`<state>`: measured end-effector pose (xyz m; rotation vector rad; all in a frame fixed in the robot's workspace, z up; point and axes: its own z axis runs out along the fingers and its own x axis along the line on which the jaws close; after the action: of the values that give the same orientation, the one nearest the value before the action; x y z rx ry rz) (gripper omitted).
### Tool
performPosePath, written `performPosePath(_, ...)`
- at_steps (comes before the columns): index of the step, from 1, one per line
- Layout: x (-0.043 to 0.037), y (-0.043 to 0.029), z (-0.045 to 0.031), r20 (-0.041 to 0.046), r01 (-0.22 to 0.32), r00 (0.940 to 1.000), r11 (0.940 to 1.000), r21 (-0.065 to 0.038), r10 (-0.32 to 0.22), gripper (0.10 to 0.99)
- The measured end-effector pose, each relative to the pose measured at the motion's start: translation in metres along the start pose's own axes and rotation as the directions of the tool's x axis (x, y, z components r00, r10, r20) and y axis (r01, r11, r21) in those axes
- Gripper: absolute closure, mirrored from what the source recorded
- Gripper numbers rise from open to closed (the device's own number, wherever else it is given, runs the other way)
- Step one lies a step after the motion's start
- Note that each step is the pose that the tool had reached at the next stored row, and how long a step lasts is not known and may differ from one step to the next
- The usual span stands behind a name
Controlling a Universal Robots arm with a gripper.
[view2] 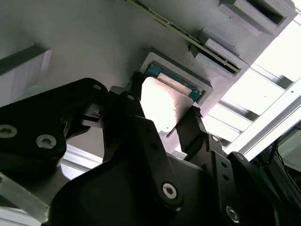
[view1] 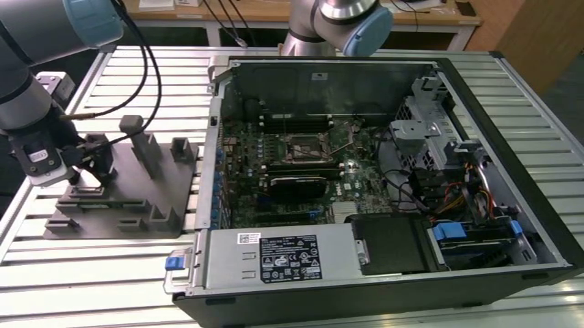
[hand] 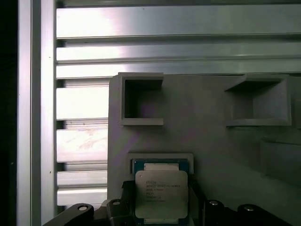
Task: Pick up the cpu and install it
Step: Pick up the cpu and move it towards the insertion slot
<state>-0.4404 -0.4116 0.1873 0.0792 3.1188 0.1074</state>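
The robot arm (view1: pixel 27 89) is seen bent over the slatted metal table (view1: pixel 91 273) at the exterior view's left. One blue-capped joint (view1: pixel 87 17) is raised near the upper corner and another (view1: pixel 365 31) is set behind the open PC case (view1: pixel 474 75). The wrist is dropped steeply along that left edge w/ the tool pointed down, and a black cable (view1: pixel 150 75) is looped from the upper link to the wrist. The pincer (view1: pixel 87 179) is lowered onto the grey plastic fixture (view1: pixel 182 184), which is laid on the table just beside the case. In both wrist views the cpu (hand: pixel 161 193), silver lid up, is framed by a shallow square pocket at the fixture's edge. The black fingers (view2: pixel 134 106) are closed against two opposite sides of the chip, so it is gripped. Whether it has been raised off the pocket floor cannot be told. Two empty rectangular recesses (hand: pixel 141 101) are shown further along the fixture in the first wrist view. Inside the case, well apart from the pincer, the motherboard (view1: pixel 365 184) is exposed w/ its socket (view1: pixel 306 147) near the centre. A silver power-supply box (view1: pixel 273 256) is mounted along the near wall.
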Motion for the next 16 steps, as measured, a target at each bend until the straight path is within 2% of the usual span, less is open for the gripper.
performPosePath(16,-0.0005,0.0019,-0.0268,0.0001,0.000,1.0000,1.0000,0.000,0.000,0.545)
